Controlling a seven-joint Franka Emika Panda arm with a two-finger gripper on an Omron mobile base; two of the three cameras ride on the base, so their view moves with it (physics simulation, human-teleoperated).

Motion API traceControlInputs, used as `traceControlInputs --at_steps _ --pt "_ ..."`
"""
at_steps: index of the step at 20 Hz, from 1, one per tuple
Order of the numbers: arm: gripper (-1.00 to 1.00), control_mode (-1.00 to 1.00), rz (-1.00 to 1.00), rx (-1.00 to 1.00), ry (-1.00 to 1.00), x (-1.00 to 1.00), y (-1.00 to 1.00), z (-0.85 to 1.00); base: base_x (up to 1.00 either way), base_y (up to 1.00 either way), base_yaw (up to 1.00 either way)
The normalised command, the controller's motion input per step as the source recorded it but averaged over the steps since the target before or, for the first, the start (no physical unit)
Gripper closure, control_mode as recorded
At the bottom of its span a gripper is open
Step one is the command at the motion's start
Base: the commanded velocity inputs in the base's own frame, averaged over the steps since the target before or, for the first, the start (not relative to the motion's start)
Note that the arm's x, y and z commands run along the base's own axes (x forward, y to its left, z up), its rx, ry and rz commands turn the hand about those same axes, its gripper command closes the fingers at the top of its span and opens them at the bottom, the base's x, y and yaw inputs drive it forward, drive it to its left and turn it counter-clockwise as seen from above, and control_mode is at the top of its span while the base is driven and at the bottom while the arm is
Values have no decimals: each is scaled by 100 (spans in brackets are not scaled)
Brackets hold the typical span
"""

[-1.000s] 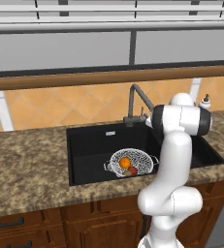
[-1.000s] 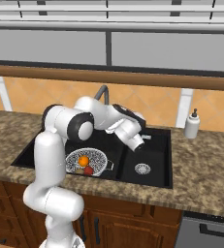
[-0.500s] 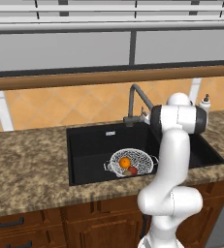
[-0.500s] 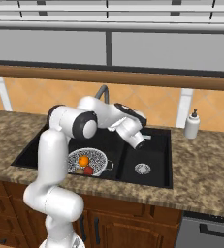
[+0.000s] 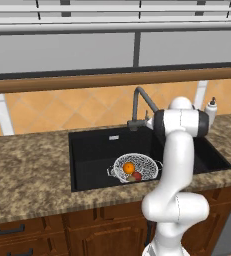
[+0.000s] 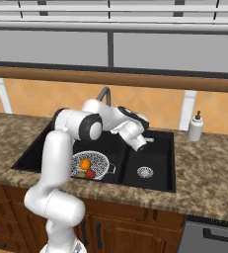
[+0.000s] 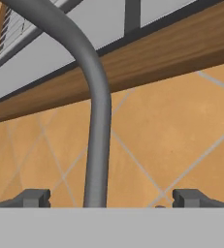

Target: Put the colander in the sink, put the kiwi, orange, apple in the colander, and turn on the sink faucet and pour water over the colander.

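Observation:
The silvery mesh colander [image 5: 146, 164] [image 6: 98, 161] sits in the left basin of the black sink [image 5: 89, 150] [image 6: 160, 163]. Inside it lie the orange [image 5: 129, 167] [image 6: 85, 163] and the red apple [image 5: 137, 176] [image 6: 90, 174]; the kiwi is too small to make out. The dark faucet [image 5: 137, 105] [image 6: 105, 94] rises behind the sink. My gripper [image 6: 144, 145] hovers over the divider between the basins, open. In the hand view the faucet's neck [image 7: 98, 121] stands close in front, between my spread fingertips [image 7: 33, 197]. No stream of water shows.
A white soap bottle [image 5: 211, 111] [image 6: 195, 127] stands on the granite counter [image 5: 27, 165] right of the sink. The right basin has a steel drain [image 6: 144, 172]. A tiled wall and a wooden sill [image 7: 171, 53] lie behind the faucet.
The arm has shifted slightly toward the faucet. The colander and the fruit have stayed where they were.

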Motion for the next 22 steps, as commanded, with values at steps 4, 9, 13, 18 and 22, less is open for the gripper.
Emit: traceControlInputs --at_steps 4,9,13,18,22 --pt "-100 -100 -3 0 0 26 0 -15 0 0 0" --pt "-100 -100 -1 0 0 22 0 -12 0 0 0" --pt "-100 -100 -1 0 0 26 -1 -9 0 0 0" --pt "-100 -100 0 0 0 23 -8 -3 0 0 0" --pt "-100 -100 0 0 0 19 -3 -1 0 0 0"
